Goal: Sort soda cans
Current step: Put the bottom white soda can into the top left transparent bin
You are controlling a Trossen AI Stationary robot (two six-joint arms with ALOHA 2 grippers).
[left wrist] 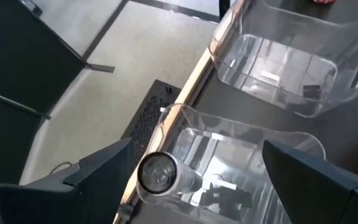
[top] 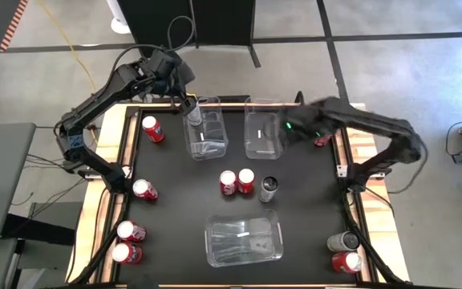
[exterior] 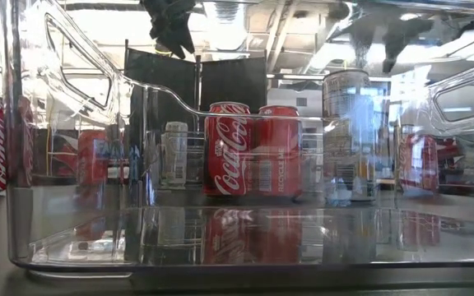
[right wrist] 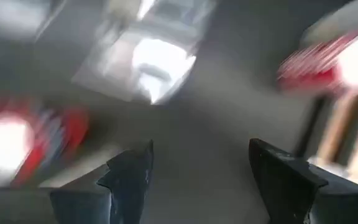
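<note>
The black surface (top: 295, 201) has a pale wooden edge and stands on a grey floor crossed by dark lines, with a dark panel behind its far side.

Three clear plastic bins sit on it: a left far bin (top: 207, 127), a right far bin (top: 263, 128) beside it, and a near bin (top: 245, 238) that fills the front of the low view and blurs what lies behind. A silver can (top: 193, 114) stands upright in the far end of the left far bin. Two red cans (top: 237, 182) stand touching at the middle, with an upright silver can (top: 269, 189) just beside them. More red cans stand along the left side: one (top: 152, 128) near the left far bin, one (top: 144, 189) halfway down, and a pair (top: 127, 242) at the near left corner. At the near right corner a silver can (top: 342, 241) and a red can (top: 346, 262) lie close together. Another red can (top: 324, 140) shows partly behind the right arm.

The left pincer (top: 184, 102) hangs over the far end of the left far bin, fingers apart and holding nothing, the silver can below them. The right pincer (top: 289, 128) reaches over the right far bin's edge, fingers apart and empty.
</note>
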